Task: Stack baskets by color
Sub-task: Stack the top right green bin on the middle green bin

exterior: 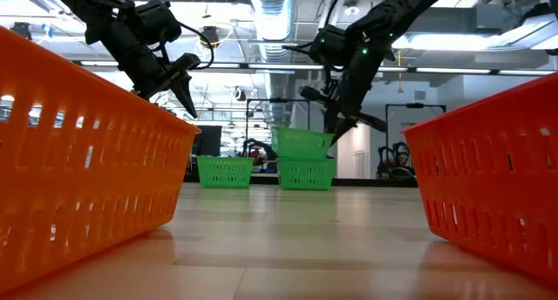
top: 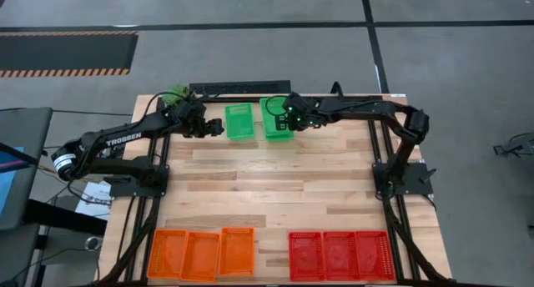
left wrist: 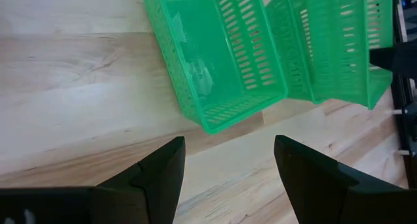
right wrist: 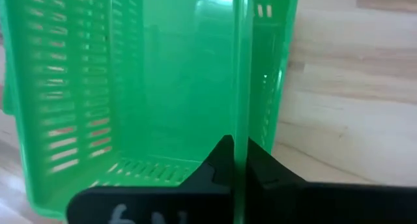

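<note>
Three green baskets stand at the table's far side. One green basket (top: 239,121) (left wrist: 218,55) stands alone on the wood. To its right a second green basket (exterior: 306,173) stands on the table, and a third green basket (exterior: 302,143) (right wrist: 130,87) sits tilted at its top. My right gripper (top: 289,112) (right wrist: 240,165) is shut on that upper basket. My left gripper (top: 219,130) (left wrist: 225,172) hangs open above the table, just left of the lone basket, touching nothing. Three orange baskets (top: 200,254) line the near left edge and three red baskets (top: 340,255) the near right. My right gripper pinches the upper green basket's right long wall (right wrist: 241,120) near its near corner, one finger inside the basket and one outside. The fingers (right wrist: 218,164) slant down from the table's far right. The basket is tilted, its underside at the rim of the basket below (exterior: 306,160).
A green plant (top: 175,95) stands at the far left corner behind my left arm. A dark bar (top: 240,88) runs along the far edge. Bare wood (top: 267,187) lies between the green baskets and the near rows.
</note>
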`<action>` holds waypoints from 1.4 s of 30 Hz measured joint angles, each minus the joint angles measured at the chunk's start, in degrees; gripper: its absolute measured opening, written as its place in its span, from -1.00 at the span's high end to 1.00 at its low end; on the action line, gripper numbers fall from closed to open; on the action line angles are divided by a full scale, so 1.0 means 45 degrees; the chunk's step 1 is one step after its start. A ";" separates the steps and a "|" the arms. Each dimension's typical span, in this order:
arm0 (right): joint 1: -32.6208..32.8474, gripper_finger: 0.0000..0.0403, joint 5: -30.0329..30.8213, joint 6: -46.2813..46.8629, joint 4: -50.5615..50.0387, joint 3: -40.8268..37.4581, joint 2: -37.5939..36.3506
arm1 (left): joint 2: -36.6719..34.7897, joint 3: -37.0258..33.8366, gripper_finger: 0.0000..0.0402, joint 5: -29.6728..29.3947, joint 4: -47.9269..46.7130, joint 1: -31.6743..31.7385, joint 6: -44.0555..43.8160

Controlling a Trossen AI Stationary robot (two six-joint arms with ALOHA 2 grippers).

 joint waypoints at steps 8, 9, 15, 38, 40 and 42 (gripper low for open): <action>-0.0019 0.94 0.0302 -0.0074 -0.0211 0.0005 0.0179 | 0.0000 0.0000 -0.11 -0.0018 -0.0005 0.0000 0.0000; -0.0009 0.94 0.0299 -0.0121 -0.0263 0.0000 0.0189 | 0.0000 0.0000 -0.11 -0.0015 -0.0005 0.0000 0.0000; -0.0007 0.88 0.0299 -0.0222 -0.0362 0.0005 0.0185 | 0.0000 0.0000 -0.11 -0.0019 -0.0005 0.0000 0.0000; -0.0010 0.72 0.0397 -0.0372 -0.0641 0.0000 0.0185 | 0.0000 0.0000 -0.11 -0.0015 -0.0005 0.0000 -0.0039; -0.0010 0.70 0.0392 -0.0372 -0.0641 0.0000 0.0185 | 0.0000 0.0000 -0.11 -0.0015 -0.0005 0.0000 -0.0039; -0.0010 0.68 0.0392 -0.0377 -0.0641 0.0000 0.0185 | 0.0000 0.0000 -0.11 -0.0012 -0.0005 0.0000 -0.0039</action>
